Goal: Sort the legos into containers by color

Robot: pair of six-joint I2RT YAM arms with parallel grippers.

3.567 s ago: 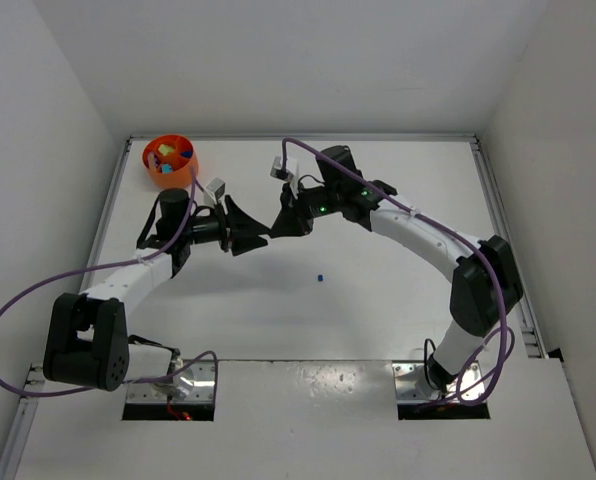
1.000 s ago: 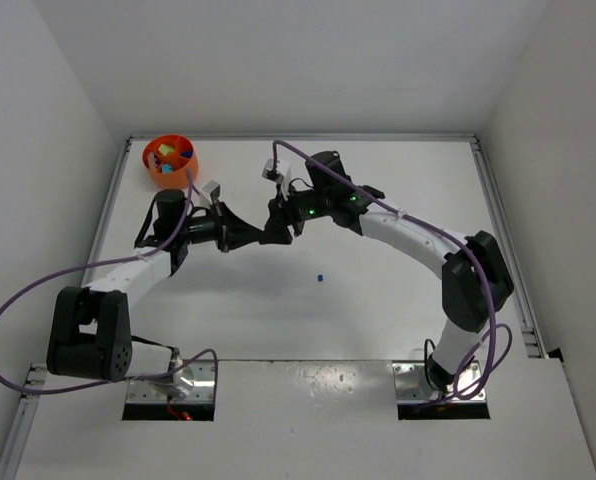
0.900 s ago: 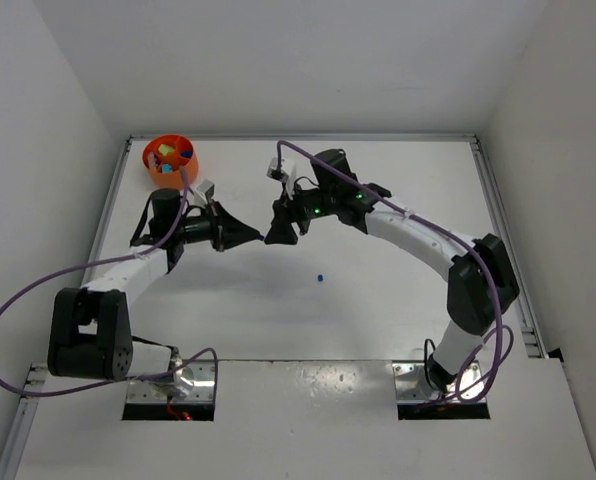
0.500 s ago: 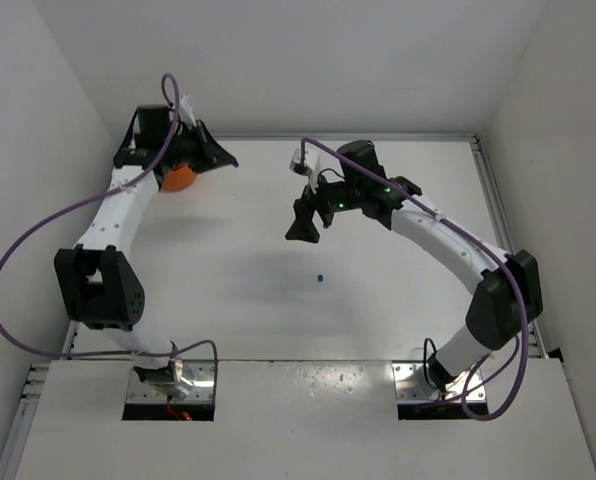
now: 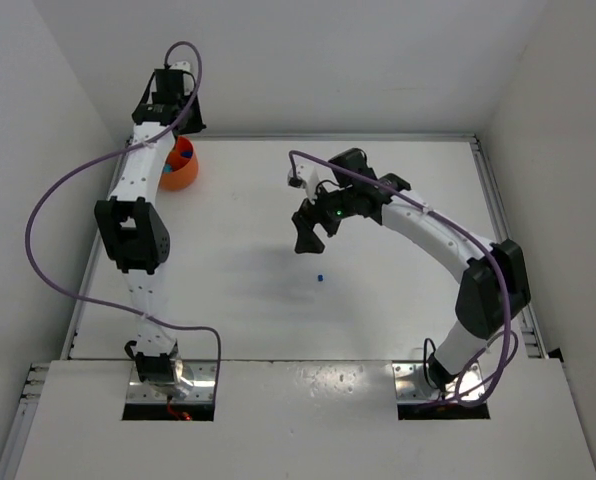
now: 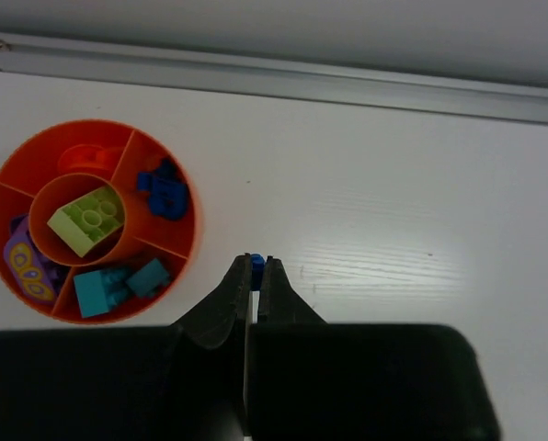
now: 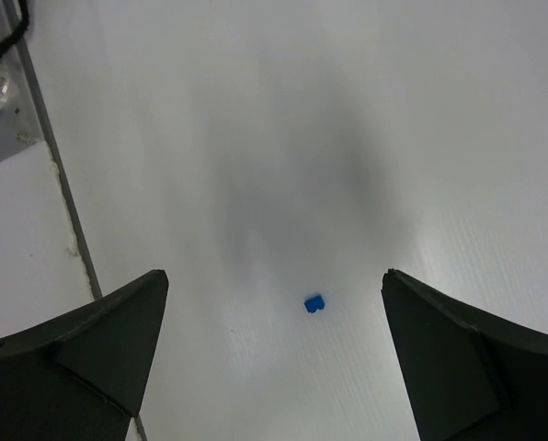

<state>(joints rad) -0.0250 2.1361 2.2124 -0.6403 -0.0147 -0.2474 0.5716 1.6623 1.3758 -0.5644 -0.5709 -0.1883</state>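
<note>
tool on left arm (image 6: 256, 267) pinching tiny blue lego (image 6: 255, 260), unseen from above, right tool (image 7: 274, 274) spread wide

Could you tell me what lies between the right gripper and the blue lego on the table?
Nothing: the right wrist view shows only bare table between the open right gripper and the blue lego.
</note>
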